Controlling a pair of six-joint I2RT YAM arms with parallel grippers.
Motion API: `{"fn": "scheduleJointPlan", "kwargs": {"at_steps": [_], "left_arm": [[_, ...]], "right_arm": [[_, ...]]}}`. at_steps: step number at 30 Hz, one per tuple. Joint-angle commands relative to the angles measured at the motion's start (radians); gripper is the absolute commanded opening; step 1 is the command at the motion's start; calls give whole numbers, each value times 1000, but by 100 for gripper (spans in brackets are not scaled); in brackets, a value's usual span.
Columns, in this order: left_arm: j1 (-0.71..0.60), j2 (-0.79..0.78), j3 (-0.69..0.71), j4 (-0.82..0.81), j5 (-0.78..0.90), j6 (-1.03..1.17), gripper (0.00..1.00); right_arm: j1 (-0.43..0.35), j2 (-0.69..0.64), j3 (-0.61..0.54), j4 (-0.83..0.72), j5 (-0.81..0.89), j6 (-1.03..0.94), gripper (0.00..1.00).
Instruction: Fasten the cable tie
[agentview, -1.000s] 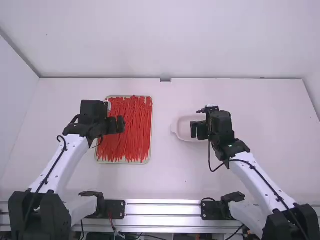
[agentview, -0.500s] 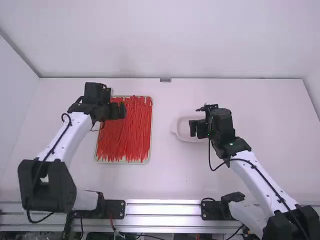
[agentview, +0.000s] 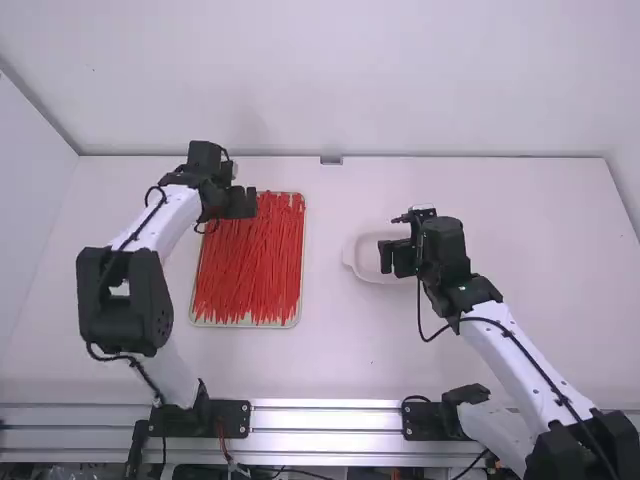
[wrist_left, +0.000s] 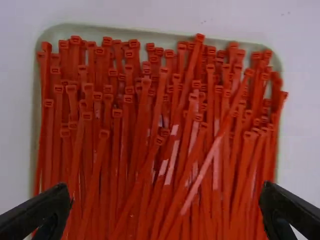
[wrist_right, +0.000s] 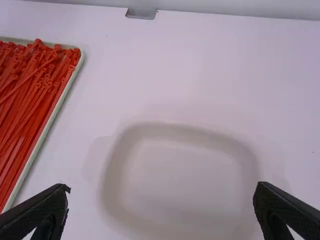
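White counter (agentview: 540, 220), white walls (agentview: 330, 70) behind & at L. Ties (agentview: 250, 262) heaped in tray (agentview: 246, 324), L of centre. L gripper (agentview: 240, 203) over tray's far end, wide open, empty. R gripper (agentview: 386, 258) over dish (agentview: 358, 256), wide open, empty.

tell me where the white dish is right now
In the high view the white dish sits right of the cable tie tray, under the right gripper.

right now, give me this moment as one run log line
left tool open above tray of red cable ties | right tool open beside white dish | no tie held
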Motion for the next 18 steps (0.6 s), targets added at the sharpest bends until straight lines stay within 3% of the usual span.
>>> {"fn": "scheduleJointPlan", "kwargs": {"at_steps": [1,14,18], "left_arm": [[5,37,33,5,-21,16,99],[17,103,32,22,-116,35,95],[9,103,32,31,-116,61,88]], "right_arm": [[0,3,31,0,-1,0,99],[2,3,31,0,-1,0,99],[-1,3,31,-1,-1,0,99]]}}
